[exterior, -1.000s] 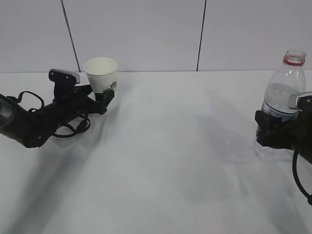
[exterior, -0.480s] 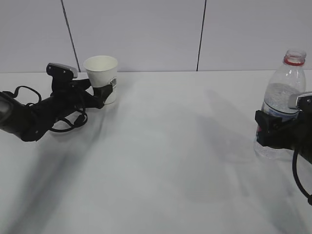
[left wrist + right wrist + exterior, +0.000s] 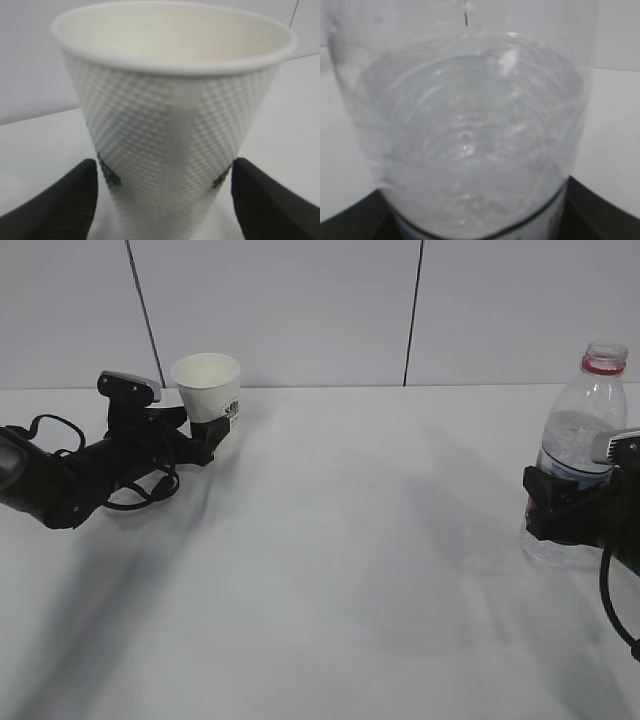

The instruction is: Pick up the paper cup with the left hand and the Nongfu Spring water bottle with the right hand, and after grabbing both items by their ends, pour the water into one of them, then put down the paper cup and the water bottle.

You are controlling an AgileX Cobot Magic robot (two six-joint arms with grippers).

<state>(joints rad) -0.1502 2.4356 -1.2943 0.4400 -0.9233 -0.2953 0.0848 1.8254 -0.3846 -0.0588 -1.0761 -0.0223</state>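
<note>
**Inspector:** Cup first. State its position against the white table [image 3: 330, 570].

**Assistant:** The small white tapered paper cup [image 3: 209, 390] with a rolled rim and green-and-black logo stands upright at the table's far left, near the back edge by the grey panelled wall [image 3: 280, 310]. The left gripper [image 3: 208, 439] has its black fingers [image 3: 60, 205] on either side of the cup's lower part. In the left wrist view a sliver of gap shows between each finger and the cup wall — jaws stand wide, not clamped on it.

**Inspector:** And the bottle?

**Assistant:** The clear ribbed plastic Nongfu Spring water bottle [image 3: 585, 430], uncapped, with a red neck ring, stands upright at the table's right edge, well apart from the cup. The right gripper [image 3: 562, 508] is wrapped around its lower body — black fingers [image 3: 600, 210] sit tight against both sides in the right wrist view, gripping the bottle.

**Inspector:** Contents?

**Assistant:** The clear colourless water [image 3: 470, 165] fills the bottle's lower portion; its upper part looks empty. Whether the bottle's base rests on the table, I cannot tell.
</note>
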